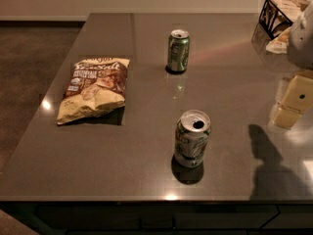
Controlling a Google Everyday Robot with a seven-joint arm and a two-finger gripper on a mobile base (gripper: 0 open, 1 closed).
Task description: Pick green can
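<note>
Camera view: green can (178, 51) upright, not yet grasped; gripper (291, 104) well right of can, grip state unclear; approach, grasp, lift remain.

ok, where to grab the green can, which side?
Likely mid-body of the green can, side-on from the right: it stands upright, wall free all round, chip bag off to its left, paler can nearer the front. The gripper sits at the view's right edge, so that path looks open.
</note>
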